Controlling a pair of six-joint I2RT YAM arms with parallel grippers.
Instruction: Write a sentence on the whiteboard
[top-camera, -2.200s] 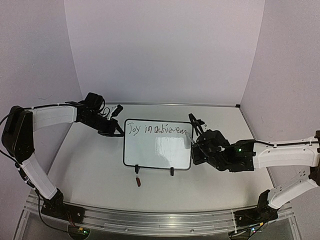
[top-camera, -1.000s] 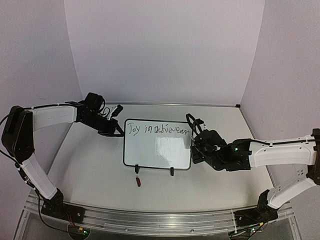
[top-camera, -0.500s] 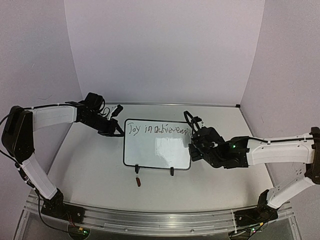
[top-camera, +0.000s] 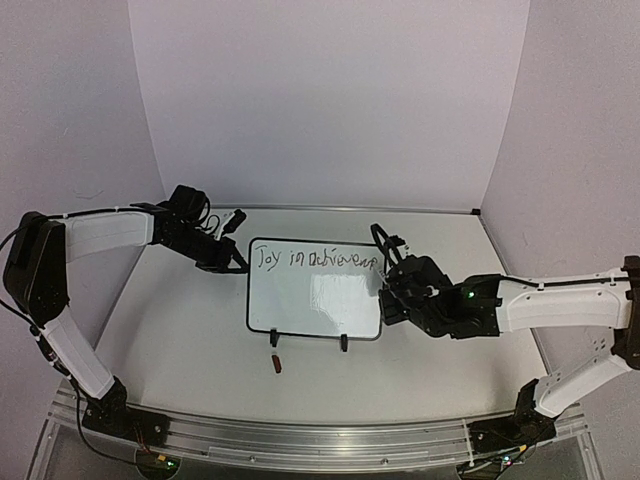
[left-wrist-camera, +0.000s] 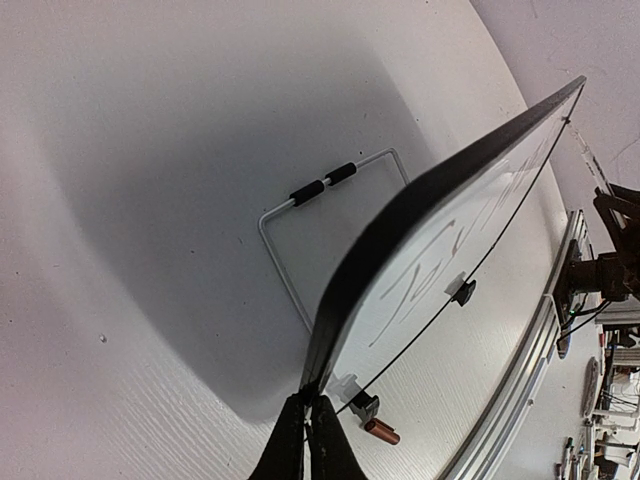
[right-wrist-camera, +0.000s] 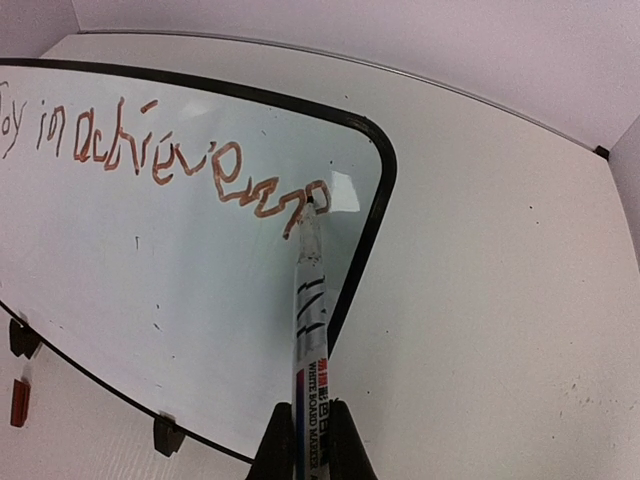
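- A small glossy white whiteboard (top-camera: 315, 290) with a thin black rounded-corner frame is stood up near the middle of the white desk (top-camera: 180, 340), tilted back a bit, between the two arms.
- It's propped on two little black clip feet (top-camera: 275, 340) along the bottom edge. A thin white wire stand (left-wrist-camera: 320, 200) with black sleeves can be seen behind it in the left wrist view.
- The left gripper (top-camera: 238, 262) is clamped on the board's upper left corner. From the left wrist camera, the black frame edge is seen pinched between the two fingers (left-wrist-camera: 285, 440), which are pressed tight on it.
- The right gripper (top-camera: 388, 283) is held at the board's right side, squeezed around a clear-barrelled marker (right-wrist-camera: 308, 320) with black printed lettering near its lower end.
- The marker is pointed up and away from the right wrist camera, and its tip is pressed to the board just inside the upper right corner.
- A line of brownish-orange handwriting (right-wrist-camera: 150, 150) is laid out along the top of the board. "Joy in achieve" can be read, but the last few letters are too scrawled to tell, and they end right at the marker tip.
- A small reddish-brown cap (top-camera: 277, 364) is seen lying on the desk just in front of the board, beside the left clip foot.
- A patch of glare is caught on the board's surface, right of centre.
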